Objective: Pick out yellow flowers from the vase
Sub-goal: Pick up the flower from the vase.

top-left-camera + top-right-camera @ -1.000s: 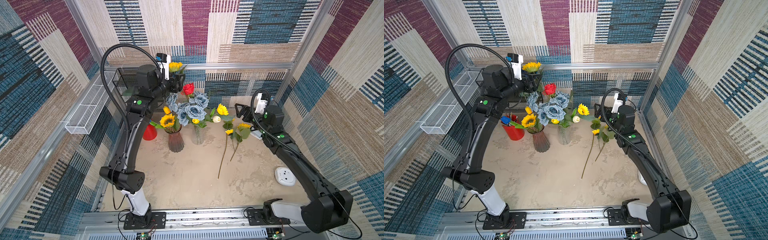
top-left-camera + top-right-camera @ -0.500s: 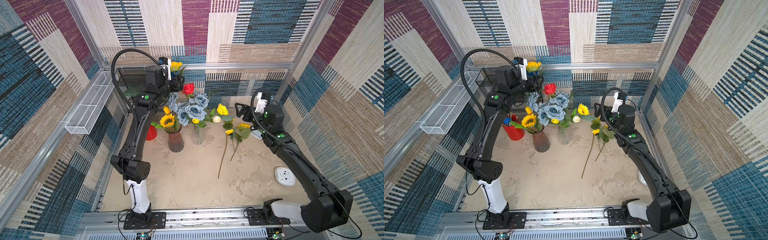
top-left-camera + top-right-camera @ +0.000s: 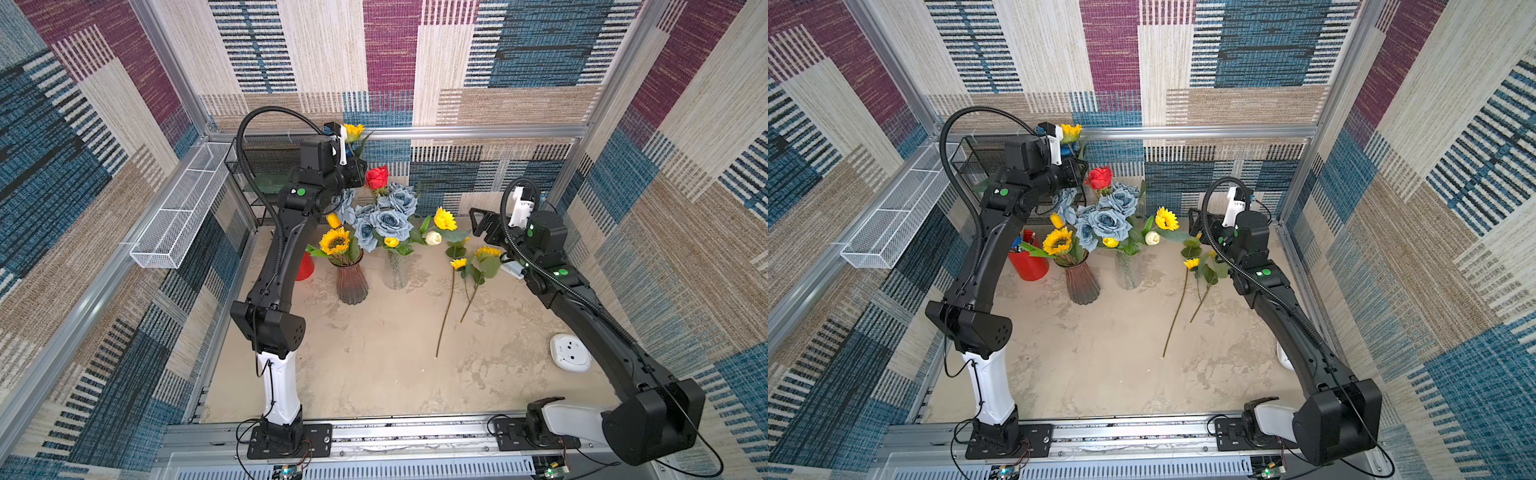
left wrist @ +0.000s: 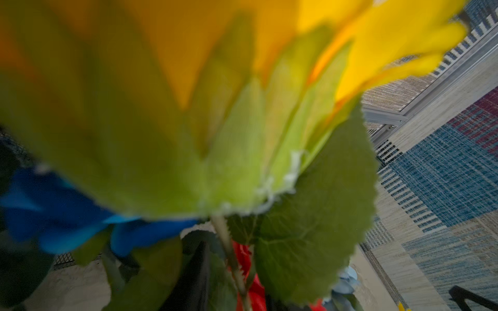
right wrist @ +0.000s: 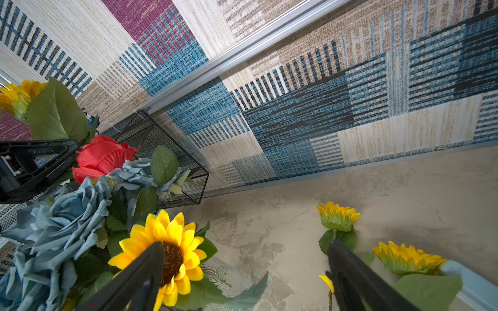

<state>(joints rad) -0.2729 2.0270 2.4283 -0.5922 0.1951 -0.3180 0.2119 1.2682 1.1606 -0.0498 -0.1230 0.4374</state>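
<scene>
Change: the left arm's elbow has been drawn in from the near left and its wrist carried slightly right; the right arm is found unmoved.
Near right: a white round device [image 3: 570,352] is noted on the table [image 3: 374,374].
Laid-out sunflowers [image 3: 459,264]: seen flat on the table, right of both vases, stems pointing near.
Right gripper [image 5: 242,269]: fingers [image 5: 140,274] are spread wide with nothing between them; it is held over the table by the laid-out sunflowers.
Ribbed vase [image 3: 351,282]: one vase sunflower [image 3: 334,241] and a yellow bud [image 3: 333,219] are held in it.
Clear vase [image 3: 395,270]: grey-blue roses [image 3: 390,222], a second sunflower [image 3: 444,218] and a red rose [image 3: 377,176] are recorded here.
Red cup [image 3: 305,266]: left of the ribbed vase, partly hidden by the left arm.
Left gripper [image 5: 58,161]: far left, above the vases; its fingers are partly open.
Raised sunflower [image 3: 353,132]: head up at the far rail, just above the left wrist; whether its stem [image 4: 229,255] is gripped cannot be told. A bright blue rose [image 4: 54,215] is seen beside it.
</scene>
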